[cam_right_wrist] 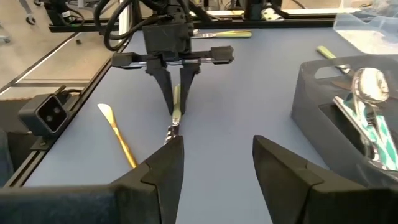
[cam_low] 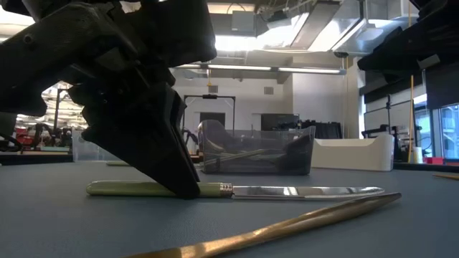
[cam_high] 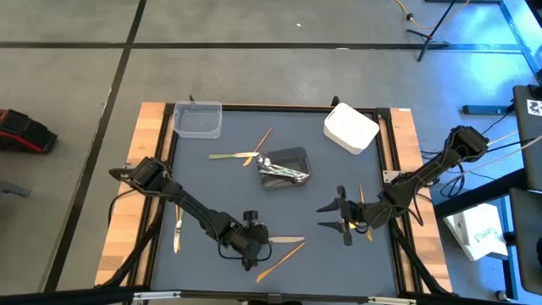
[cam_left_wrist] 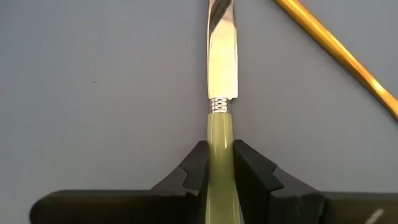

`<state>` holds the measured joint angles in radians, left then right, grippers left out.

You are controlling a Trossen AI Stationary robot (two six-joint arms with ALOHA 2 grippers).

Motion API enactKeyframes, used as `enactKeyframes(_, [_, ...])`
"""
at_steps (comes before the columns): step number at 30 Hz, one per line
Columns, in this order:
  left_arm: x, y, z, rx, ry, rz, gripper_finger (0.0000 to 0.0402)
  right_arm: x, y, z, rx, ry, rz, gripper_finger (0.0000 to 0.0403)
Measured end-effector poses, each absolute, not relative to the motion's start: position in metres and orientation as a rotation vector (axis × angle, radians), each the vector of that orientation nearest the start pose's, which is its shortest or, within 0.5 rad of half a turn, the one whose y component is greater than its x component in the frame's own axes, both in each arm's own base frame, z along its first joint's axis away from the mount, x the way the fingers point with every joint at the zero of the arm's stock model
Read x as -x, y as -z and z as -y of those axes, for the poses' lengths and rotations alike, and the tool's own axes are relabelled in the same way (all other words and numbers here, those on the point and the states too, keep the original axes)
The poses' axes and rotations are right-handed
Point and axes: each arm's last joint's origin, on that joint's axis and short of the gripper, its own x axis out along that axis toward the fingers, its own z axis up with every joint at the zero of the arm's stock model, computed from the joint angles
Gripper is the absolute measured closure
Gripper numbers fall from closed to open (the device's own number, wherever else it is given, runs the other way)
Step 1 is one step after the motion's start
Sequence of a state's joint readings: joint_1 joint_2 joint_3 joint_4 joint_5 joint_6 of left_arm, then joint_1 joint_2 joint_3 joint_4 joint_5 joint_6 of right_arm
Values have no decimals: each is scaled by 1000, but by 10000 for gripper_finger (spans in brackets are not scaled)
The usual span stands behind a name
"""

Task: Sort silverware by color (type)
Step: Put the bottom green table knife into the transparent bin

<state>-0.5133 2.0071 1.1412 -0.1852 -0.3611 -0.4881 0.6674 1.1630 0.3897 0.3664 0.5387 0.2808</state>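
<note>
A knife with a pale green handle and a shiny blade point(cam_high: 286, 241) lies flat near the table's near edge. My left gripper point(cam_left_wrist: 221, 152) stands over its handle and is shut on it. A tan utensil point(cam_high: 280, 261) lies just nearer, apart from the knife. My right gripper point(cam_right_wrist: 217, 168) hovers open over the table's right half point(cam_high: 339, 217), holding nothing; a tan utensil point(cam_high: 362, 207) lies beside it. A green utensil point(cam_high: 232, 156) and a tan one point(cam_high: 263, 140) lie farther off. Two more utensils lie at the left. My left gripper pinches the knife's green handle point(cam_left_wrist: 221, 127) between its two fingers point(cam_left_wrist: 196, 165), a short way back from the ringed collar where the blade starts. The fingers come from above, pointing down point(cam_low: 185, 188), one on each side of the handle. The knife lies flat on the table.
A dark grey tub point(cam_high: 284, 167) holding silver utensils stands mid-table. A clear tub point(cam_high: 197, 119) sits at the far left corner, a white tub point(cam_high: 351, 128) at the far right. Open mat lies between the two grippers. The table has a raised frame point(cam_high: 157, 135).
</note>
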Motion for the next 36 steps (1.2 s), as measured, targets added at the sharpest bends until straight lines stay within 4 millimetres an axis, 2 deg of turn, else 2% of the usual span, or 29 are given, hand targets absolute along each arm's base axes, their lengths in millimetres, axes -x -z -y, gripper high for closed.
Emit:
enactKeyframes(5, [-331, -130, 181, -28, -97, -932, 346, -181, -182, -123, -46, -66, -331, 224])
enactKeyframes(10, [-318, -163, 183, -52, -111, -879, 345, -183, -189, -125, -14, -78, -302, 224])
enactKeyframes(16, [-298, -208, 171, -99, -179, -815, 343, -190, -207, -129, 74, -69, -246, 224])
enactKeyframes(22, [-271, -244, 149, -190, -305, -798, 343, -196, -221, -128, 157, 33, -199, 224])
enactKeyframes(28, [-244, -273, 121, -253, -473, -751, 342, -206, -220, -109, 162, 131, -214, 224])
enactKeyframes(32, [-225, -283, 95, -236, -533, -739, 342, -216, -220, -89, 158, 217, -224, 224])
enactKeyframes(36, [-204, -282, 63, -214, -608, -735, 342, -224, -220, -67, 169, 314, -235, 224])
